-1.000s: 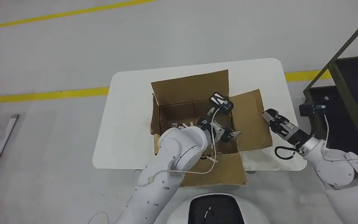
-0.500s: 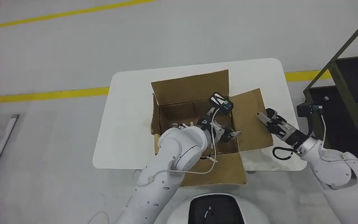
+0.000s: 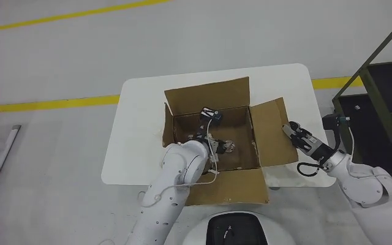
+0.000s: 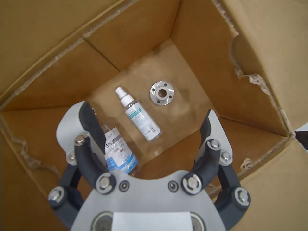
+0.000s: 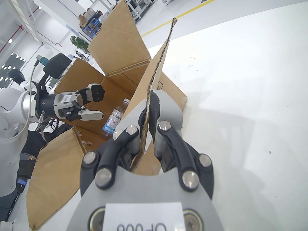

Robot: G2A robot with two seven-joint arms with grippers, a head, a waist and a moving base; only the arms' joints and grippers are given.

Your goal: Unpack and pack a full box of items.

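An open cardboard box point(image 3: 208, 98) stands mid-table with its flaps spread. On its floor lie a clear spray bottle point(image 4: 138, 114), a round metal flange point(image 4: 162, 93) and a second labelled bottle point(image 4: 118, 152), partly hidden by one finger. My left gripper point(image 4: 148, 114) hangs open inside the box above the bottles, holding nothing; the top view shows it as left gripper point(image 3: 226, 146). My right gripper point(image 5: 149, 111) is shut on the edge of the box's right flap point(image 3: 272, 131), at the flap's outer side point(image 3: 289, 130). The right wrist view also shows the open left gripper point(image 5: 96, 104) beside a bottle point(image 5: 115, 117).
The white table point(image 3: 141, 122) has bare surface to the left of and behind the box. The front flap point(image 3: 233, 184) reaches over the table's near edge. A dark metal rack point(image 3: 367, 92) stands just past the table's right end.
My left gripper has swung from the box's right side to its middle. My right gripper has moved in to the right flap's edge and now grips it.
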